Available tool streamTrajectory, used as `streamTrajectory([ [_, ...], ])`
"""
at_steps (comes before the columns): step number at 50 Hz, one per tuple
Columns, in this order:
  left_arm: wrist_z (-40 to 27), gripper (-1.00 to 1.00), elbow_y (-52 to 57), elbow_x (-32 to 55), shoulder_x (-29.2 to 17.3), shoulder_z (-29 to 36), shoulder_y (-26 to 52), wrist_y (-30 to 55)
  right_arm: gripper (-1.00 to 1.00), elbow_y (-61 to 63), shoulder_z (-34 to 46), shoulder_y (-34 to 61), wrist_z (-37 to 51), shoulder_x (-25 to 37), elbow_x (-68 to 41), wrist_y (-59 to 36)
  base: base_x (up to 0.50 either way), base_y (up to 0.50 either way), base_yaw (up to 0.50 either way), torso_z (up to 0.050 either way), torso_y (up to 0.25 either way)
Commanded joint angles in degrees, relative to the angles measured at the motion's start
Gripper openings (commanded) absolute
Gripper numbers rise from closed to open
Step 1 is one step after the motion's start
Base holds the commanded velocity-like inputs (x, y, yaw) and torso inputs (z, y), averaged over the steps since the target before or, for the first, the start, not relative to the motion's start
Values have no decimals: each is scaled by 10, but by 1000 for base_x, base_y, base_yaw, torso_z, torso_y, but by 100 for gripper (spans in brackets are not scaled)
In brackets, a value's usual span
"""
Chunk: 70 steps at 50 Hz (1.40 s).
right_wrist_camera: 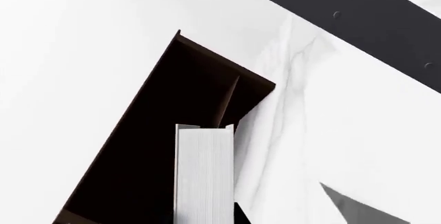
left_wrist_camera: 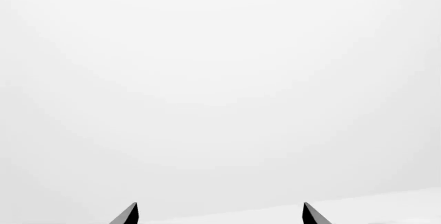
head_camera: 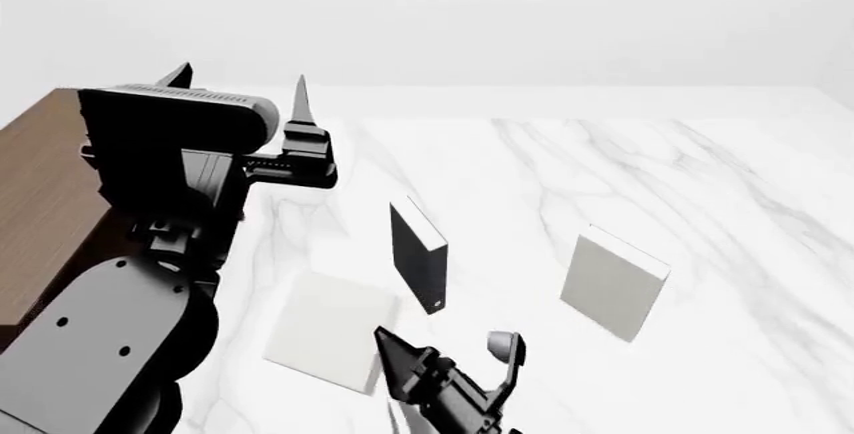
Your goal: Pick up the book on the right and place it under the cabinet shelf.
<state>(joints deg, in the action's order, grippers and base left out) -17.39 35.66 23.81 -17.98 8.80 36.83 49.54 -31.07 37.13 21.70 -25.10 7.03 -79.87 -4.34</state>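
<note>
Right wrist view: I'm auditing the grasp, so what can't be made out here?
- Right tool: in the right wrist view its fingertips are cut off by the frame edge, so its hold on the book is unclear.
- Cabinet shelf: space beneath too dark, partly behind the book.

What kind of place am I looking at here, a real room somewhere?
Probably not a real room: it looks like a computer-made mock-up of a study corner. A white marble table carries a black book and a beige book, a dark wooden cabinet stands at the left, and the backdrop is blank white.
</note>
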Motion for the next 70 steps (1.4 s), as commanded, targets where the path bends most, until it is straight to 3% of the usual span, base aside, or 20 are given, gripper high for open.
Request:
streamTrajectory([
  [1,-4,100,2,1,-2,3,0,3,-100,-43,-11,30,-18,-40,-24,-6,0,0,0,0,0],
  [17,-9,100,4,3,-4,5,-5,1,-100,-95,51,69,-12,-69,-55,19,0,0,0,0,1],
  [20,-9,100,5,4,-4,5,-6,1,-100,-122,111,90,-11,-70,-102,54,0,0,0,0,3],
  [31,-12,100,9,8,-7,4,-7,4,-100,-189,446,181,-22,-70,-406,225,0,0,0,0,1],
  [35,-13,100,9,9,-7,6,-6,6,-100,-193,522,198,-26,-70,-480,257,0,0,0,0,0],
  [59,-17,100,6,11,-10,14,3,10,-100,-213,552,197,55,-70,-451,251,1,0,1,0,0],
  [60,-17,100,6,12,-10,14,3,10,100,-214,551,196,56,-70,-448,250,0,0,-4,0,0],
  [70,-19,100,8,14,-11,13,0,7,100,-222,551,195,80,-70,-421,257,0,0,0,0,0],
])
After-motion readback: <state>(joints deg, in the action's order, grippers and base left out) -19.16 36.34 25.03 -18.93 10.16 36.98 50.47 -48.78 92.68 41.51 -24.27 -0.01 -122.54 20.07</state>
